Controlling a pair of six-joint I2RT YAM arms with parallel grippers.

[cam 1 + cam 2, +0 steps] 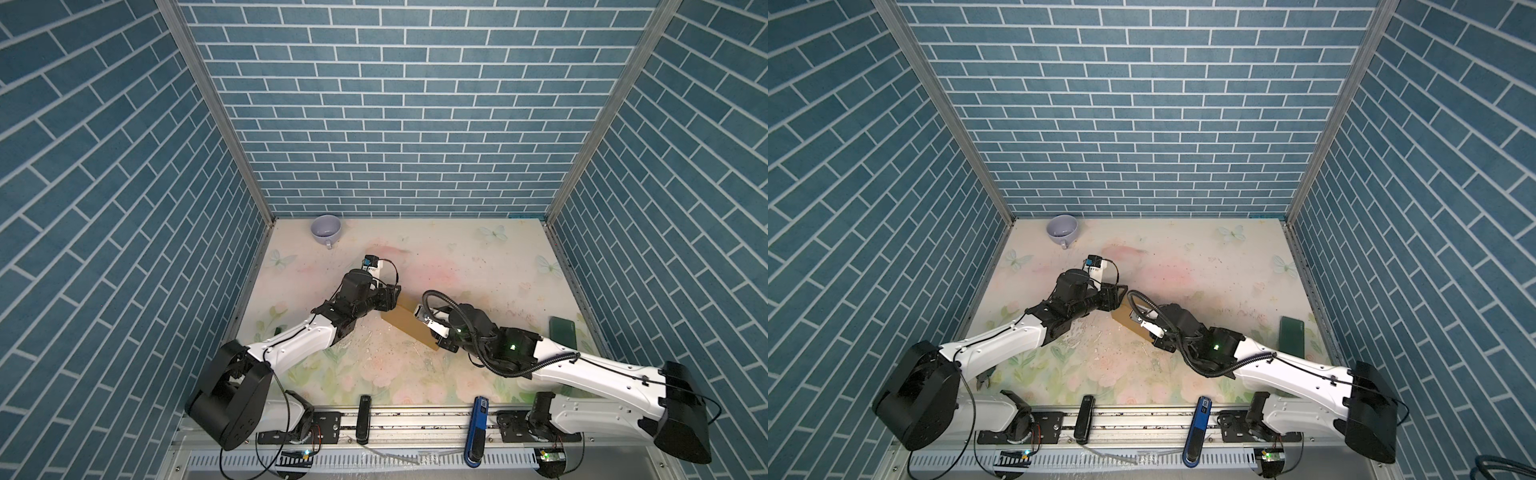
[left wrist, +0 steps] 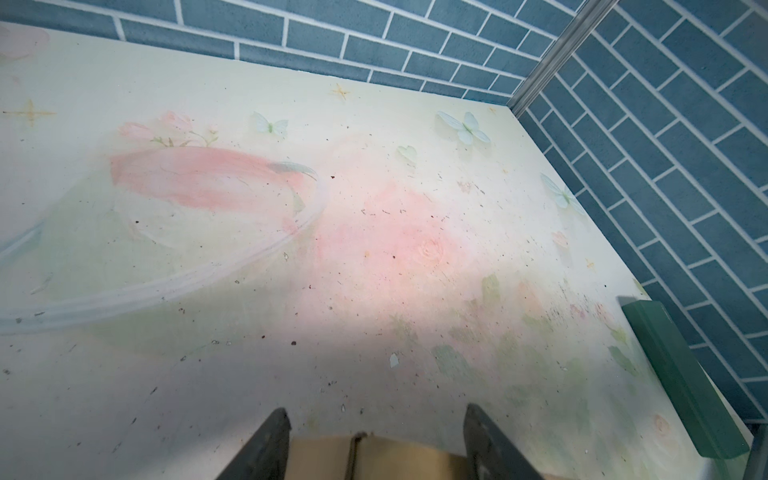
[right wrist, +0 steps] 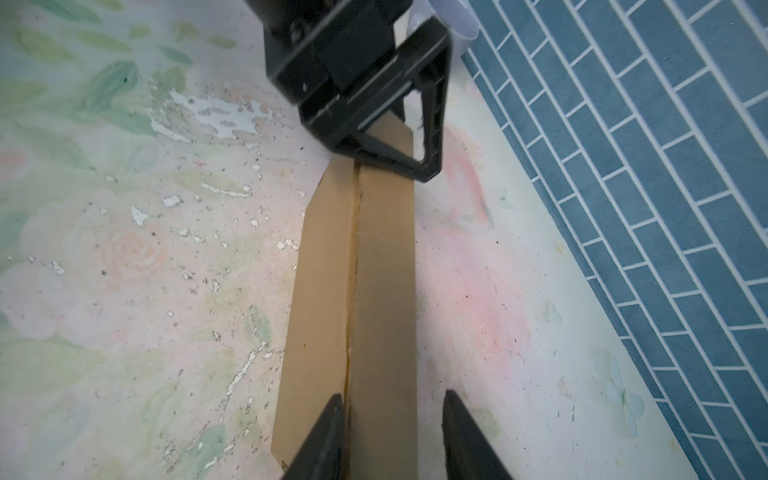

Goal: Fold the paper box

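Straddling one end of the paper box [image 3: 374, 270], the right pincer [image 3: 392, 397] stands with its jaws apart. In the right wrist view one finger [image 3: 328, 432] lies over the cardboard beside its centre crease. The other stands just clear of the box's edge, with a sliver of the floral table [image 3: 124, 249] showing between. The tan box, two long panels meeting at that crease, runs from this pincer straight to the left pincer [image 2: 376, 411], which sits astride the opposite end. That pincer's jaws are spread wide, and cardboard fills the space between them in the left wrist view; whether they press on it cannot be told. In both top views the box sits between the two pincers. A lavender cup [image 1: 326, 230] stands well beyond the left pincer, and a dark green slab [image 1: 563, 336] lies well apart from the right pincer, by the side wall.
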